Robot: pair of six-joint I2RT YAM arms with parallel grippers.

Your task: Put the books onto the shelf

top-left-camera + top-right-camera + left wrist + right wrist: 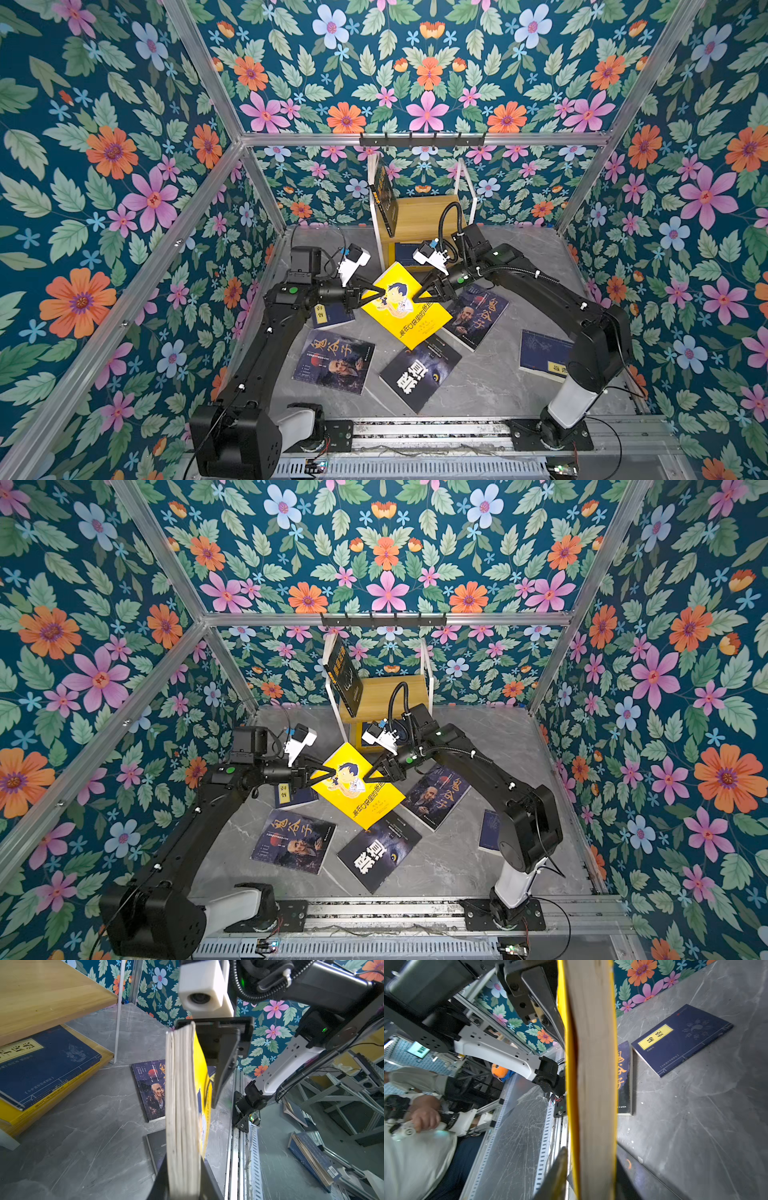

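The bright yellow cartoon book [405,311] [357,791] hangs above the table between both grippers. My left gripper [380,293] [184,1167] is shut on its page edge [182,1095]. My right gripper [416,296] [591,1151] stands open astride the opposite edge [593,1064], one finger clear of the cover. The shelf [419,216] [382,688] stands at the back; a black book [384,199] leans on its upper board and a navy book [47,1064] lies on the lower one. Two portrait books [334,361] [478,316], a black book [419,374] and two navy books [544,357] [330,316] lie flat on the table.
A black hook rail [422,139] hangs on the back frame above the shelf. Floral walls with aluminium posts close in the left, right and back. The arm bases ride a metal rail [432,432] along the front edge.
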